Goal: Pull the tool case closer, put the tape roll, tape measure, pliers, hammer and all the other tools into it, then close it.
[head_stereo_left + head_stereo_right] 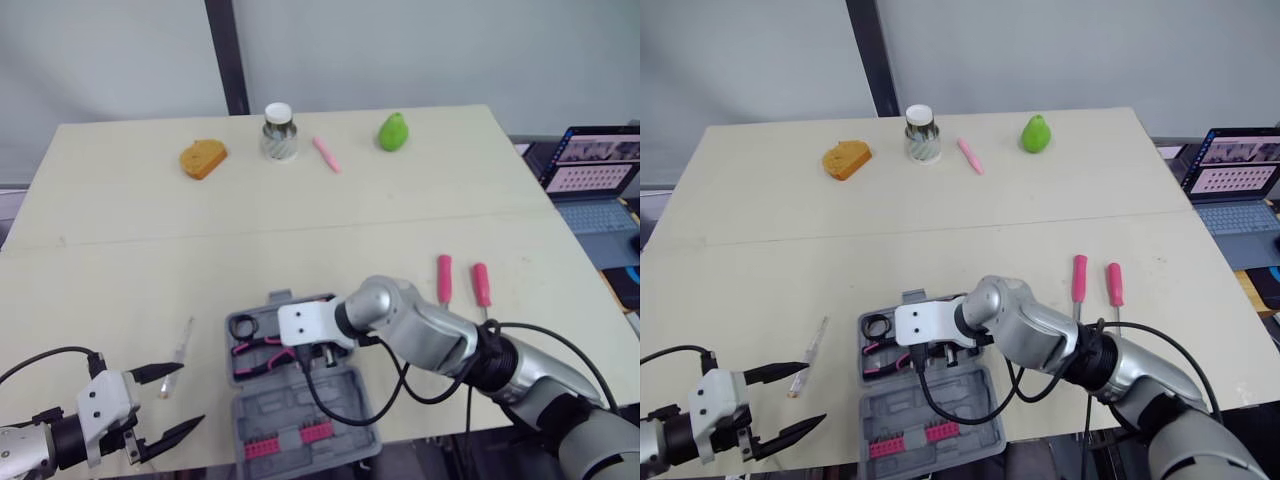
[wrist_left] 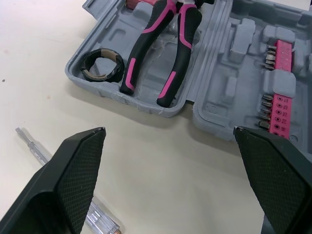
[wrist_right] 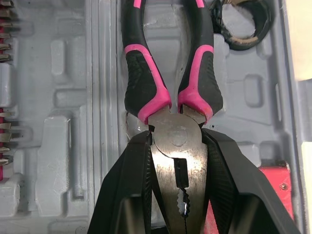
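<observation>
The grey tool case (image 1: 275, 410) lies open near the table's front edge. Inside it are the black-and-pink pliers (image 3: 168, 73), a black tape roll (image 2: 102, 65) and a pink strip of bits (image 2: 278, 92). My right gripper (image 3: 176, 139) is down in the case, shut on the pliers' steel head. My left gripper (image 1: 190, 394) hovers open just left of the case, holding nothing. A clear-handled screwdriver (image 1: 178, 350) lies on the table beside it. Two pink-handled tools (image 1: 444, 278) (image 1: 481, 283) lie to the right of the case.
Along the far edge of the table stand an orange bread-shaped piece (image 1: 203, 158), a jar with a white lid (image 1: 279, 132), a pink marker (image 1: 326, 153) and a green pear (image 1: 393, 131). A laptop (image 1: 590, 165) sits off the table's right side.
</observation>
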Controlling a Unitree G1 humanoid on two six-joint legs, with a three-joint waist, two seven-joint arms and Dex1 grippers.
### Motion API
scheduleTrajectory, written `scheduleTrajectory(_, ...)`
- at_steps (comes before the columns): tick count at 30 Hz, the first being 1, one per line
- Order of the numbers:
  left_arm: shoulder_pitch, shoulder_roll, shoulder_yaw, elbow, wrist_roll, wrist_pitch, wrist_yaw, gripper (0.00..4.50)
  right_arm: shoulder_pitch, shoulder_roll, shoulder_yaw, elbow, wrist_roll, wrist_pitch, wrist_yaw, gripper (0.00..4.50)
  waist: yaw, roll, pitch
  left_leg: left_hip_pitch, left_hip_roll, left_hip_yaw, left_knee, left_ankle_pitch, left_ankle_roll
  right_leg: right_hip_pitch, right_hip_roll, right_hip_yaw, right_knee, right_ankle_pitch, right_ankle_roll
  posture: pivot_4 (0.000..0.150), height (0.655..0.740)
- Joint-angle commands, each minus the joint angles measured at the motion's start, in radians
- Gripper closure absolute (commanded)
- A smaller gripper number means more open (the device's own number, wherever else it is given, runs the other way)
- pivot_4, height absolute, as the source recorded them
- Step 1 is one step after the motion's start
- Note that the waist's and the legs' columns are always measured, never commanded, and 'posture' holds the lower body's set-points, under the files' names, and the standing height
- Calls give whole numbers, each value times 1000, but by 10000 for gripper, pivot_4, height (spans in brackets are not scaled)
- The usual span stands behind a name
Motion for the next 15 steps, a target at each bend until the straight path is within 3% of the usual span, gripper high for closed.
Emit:
scheduleTrajectory(1, -5, 10, 1, -20, -5, -2, 5, 0, 1, 8, -16, -35, -1, -6, -1, 12731, 0, 0, 0, 0, 0, 0, 0, 0, 0, 0, 0, 0, 0, 0, 0, 1500, 7400)
scheduleTrajectory(3, -8, 11, -1, -19, -5, -1, 6, 0, 1, -1, -25, -49, 7, 1, 5, 2508, 0, 0, 0, 0, 0, 0, 0, 0, 0, 0, 0, 0, 0, 0, 0, 1500, 7400)
scheduleTrajectory(4, -10, 11, -3, -18, -5, 0, 8, 0, 0, -6, -33, -57, 11, 4, 8, 607, 1, 0, 0, 0, 0, 0, 0, 0, 0, 0, 0, 0, 0, 0, 0, 1500, 7400)
scheduleTrajectory(8, -19, 11, -9, -14, -5, 2, 10, 0, 8, -6, -103, -105, 64, 15, 18, 607, 1, 0, 0, 0, 0, 0, 0, 0, 0, 0, 0, 0, 0, 0, 0, 1500, 7400)
scheduleTrajectory(12, -39, 9, -25, -9, -1, 4, 19, 0, 58, 74, -221, -107, 130, -49, -36, 607, 1, 0, 0, 0, 0, 0, 0, 0, 0, 0, 0, 0, 0, 0, 0, 1500, 7400)
scheduleTrajectory(15, -62, 6, -45, -7, 0, 3, 24, 0, 131, 137, -260, -25, 112, -202, -116, 8354, 0, 0, 0, 0, 0, 0, -1, 0, 0, 0, 0, 0, 0, 0, 0, 1500, 7400)
